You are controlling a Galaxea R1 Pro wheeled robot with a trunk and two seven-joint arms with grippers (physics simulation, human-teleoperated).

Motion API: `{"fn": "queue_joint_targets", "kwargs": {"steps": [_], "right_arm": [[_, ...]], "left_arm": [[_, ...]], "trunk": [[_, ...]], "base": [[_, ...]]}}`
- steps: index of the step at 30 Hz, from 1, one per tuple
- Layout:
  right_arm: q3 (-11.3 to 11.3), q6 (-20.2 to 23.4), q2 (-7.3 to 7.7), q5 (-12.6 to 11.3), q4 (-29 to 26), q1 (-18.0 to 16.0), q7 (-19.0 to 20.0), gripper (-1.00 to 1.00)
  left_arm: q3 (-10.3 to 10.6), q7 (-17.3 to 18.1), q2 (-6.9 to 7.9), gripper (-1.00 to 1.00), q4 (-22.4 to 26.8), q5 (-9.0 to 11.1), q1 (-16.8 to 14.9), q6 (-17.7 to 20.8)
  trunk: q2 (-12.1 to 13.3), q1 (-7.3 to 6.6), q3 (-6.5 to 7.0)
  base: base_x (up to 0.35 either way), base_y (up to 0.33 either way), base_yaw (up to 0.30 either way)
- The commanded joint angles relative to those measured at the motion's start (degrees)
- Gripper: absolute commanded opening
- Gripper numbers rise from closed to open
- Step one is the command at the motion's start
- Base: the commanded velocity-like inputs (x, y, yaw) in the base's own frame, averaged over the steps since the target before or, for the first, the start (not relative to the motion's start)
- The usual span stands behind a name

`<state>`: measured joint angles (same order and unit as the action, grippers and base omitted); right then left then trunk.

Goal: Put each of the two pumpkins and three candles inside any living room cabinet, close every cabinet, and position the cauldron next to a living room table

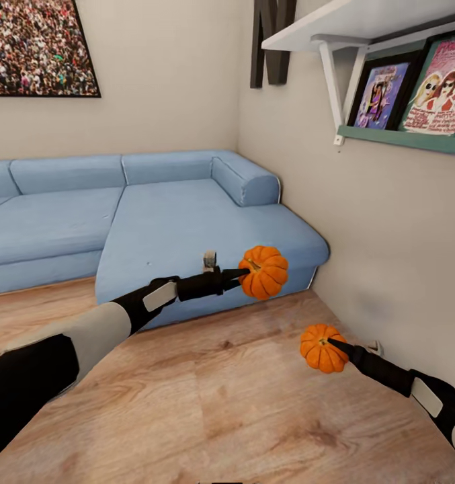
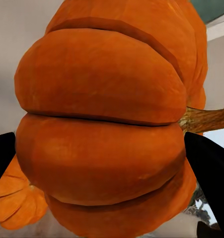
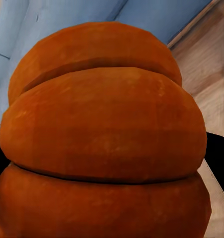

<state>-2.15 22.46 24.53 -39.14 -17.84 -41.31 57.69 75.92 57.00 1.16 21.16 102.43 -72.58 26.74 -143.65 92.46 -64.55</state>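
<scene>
Ahead of me a pale blue corner sofa [image 1: 153,215] fills the corner of the room, standing on a light wood plank floor [image 1: 220,403]. A framed crowd photo [image 1: 35,47] hangs on the beige wall. To my right, a white wall shelf [image 1: 361,20] sits above two framed pictures [image 1: 415,91] on a teal ledge [image 1: 402,140].

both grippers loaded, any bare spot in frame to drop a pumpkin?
Yes. Bare wood floor between the two arms, bordered by the sofa front and the right wall. The sofa's chaise seat is bare too. Tightest: floor corner by the right gripper, hard against the wall.
</scene>
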Motion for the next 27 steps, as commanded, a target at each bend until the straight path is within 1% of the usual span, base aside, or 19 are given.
{"fn": "queue_joint_targets", "kwargs": {"steps": [1,3,4,5,6,7,8,10,12,13,14,15,17,18,19,21,22,23,27], "right_arm": [[0.2,0.0,0.00,-0.1,0.1,0.0,0.0,-1.00],[0.1,0.0,0.04,-0.1,0.1,0.0,0.0,-1.00],[0.1,0.0,0.09,-0.1,0.2,0.0,0.0,-1.00],[0.1,0.0,0.12,0.0,0.2,0.0,0.0,-1.00],[0.1,0.0,0.15,0.0,0.3,0.0,0.0,-1.00],[0.0,0.0,0.05,1.1,0.3,0.1,-0.1,-1.00],[-0.1,0.0,0.00,1.5,0.3,0.1,-0.2,-1.00],[-0.1,-0.1,-0.12,2.5,0.3,0.1,-0.3,-1.00],[-0.1,-0.3,-0.16,3.2,0.6,0.1,-0.5,-1.00],[-0.1,-0.4,-0.13,4.2,1.2,0.2,-0.5,-1.00],[-0.1,-0.4,-0.11,5.0,1.6,0.2,-0.5,-1.00],[-0.1,-0.5,-0.10,6.4,2.2,0.2,-0.5,-1.00],[-0.1,-0.5,-0.15,7.3,2.5,0.2,-0.4,-1.00],[-0.1,-0.5,-0.18,7.4,2.6,0.2,-0.4,-1.00],[-0.1,-0.5,-0.18,7.6,2.6,0.2,-0.4,-1.00],[-0.1,-0.5,-0.10,7.8,2.7,0.2,-0.4,-1.00],[-0.1,-0.5,-0.07,8.0,2.8,0.2,-0.4,-1.00],[-0.1,-0.5,-0.03,8.7,3.2,0.2,-0.3,-1.00],[-0.1,-0.5,-0.09,10.1,3.6,0.2,-0.1,-1.00]], "left_arm": [[0.1,-0.2,0.20,-1.00,-0.1,-0.1,0.0,0.0],[0.2,-0.3,0.99,-1.00,-0.5,-0.1,0.1,0.1],[0.3,-0.3,1.71,-1.00,-0.6,-0.1,0.2,0.1],[0.6,-0.3,1.96,-1.00,-0.6,-0.1,0.4,0.1],[1.4,-0.4,2.02,-1.00,-0.7,-0.1,0.7,0.1],[4.7,-0.5,2.07,-1.00,-0.8,-0.1,1.1,0.2],[5.4,-0.6,2.08,-1.00,-0.8,-0.1,1.3,0.2],[8.6,-0.6,2.07,-1.00,-0.8,-0.1,1.9,0.2],[10.7,-0.7,2.00,-1.00,-0.8,-0.1,2.1,0.2],[12.1,-0.7,1.93,-1.00,-0.7,-0.1,2.4,0.2],[12.9,-0.7,1.89,-1.00,-0.6,0.0,2.6,0.2],[14.1,-0.7,1.80,-1.00,-0.5,0.0,3.2,0.2],[15.1,-0.7,1.76,-1.00,-0.4,0.0,4.1,0.2],[15.3,-0.7,1.78,-1.00,-0.4,0.0,4.4,0.2],[15.5,-0.7,1.98,-1.00,-0.5,0.0,5.0,0.2],[15.7,-0.6,3.07,-1.00,-0.6,-0.1,5.8,0.0],[15.8,-0.5,3.34,-1.00,-0.7,-0.1,6.0,0.0],[15.9,-0.5,3.75,-1.00,-0.6,-0.1,6.1,-0.1],[16.0,-0.5,4.02,-1.00,-0.3,-0.2,6.1,-0.2]], "trunk": [[0.0,-0.02,0.30],[0.0,-0.07,0.88],[0.1,-0.10,1.17],[0.1,-0.12,1.45],[0.1,-0.15,1.74],[0.1,-0.18,2.03],[0.1,-0.20,2.32],[0.1,-0.25,2.90],[0.2,-0.31,3.48],[0.2,-0.33,3.76],[0.2,-0.36,4.05],[0.2,-0.38,4.34],[0.2,-0.43,4.92],[0.2,-0.46,5.21],[0.3,-0.49,5.50],[0.3,-0.54,6.08],[0.3,-0.56,6.37],[0.3,-0.59,6.65],[0.4,-0.69,7.81]], "base": [[0.000,0.000,-0.214],[0.000,0.000,-0.214],[0.000,0.000,-0.214],[0.000,0.000,-0.214],[0.000,0.000,-0.214],[0.000,0.000,-0.214],[0.000,0.000,-0.214],[0.000,0.000,-0.214],[0.000,0.000,-0.214],[0.000,0.000,-0.214],[0.000,0.000,-0.214],[0.000,0.000,-0.214],[0.000,0.000,-0.214],[0.000,0.000,-0.214],[0.000,0.000,-0.214],[0.000,0.000,-0.214],[0.000,0.000,-0.214],[0.000,0.000,-0.214],[0.000,0.000,-0.214]]}}
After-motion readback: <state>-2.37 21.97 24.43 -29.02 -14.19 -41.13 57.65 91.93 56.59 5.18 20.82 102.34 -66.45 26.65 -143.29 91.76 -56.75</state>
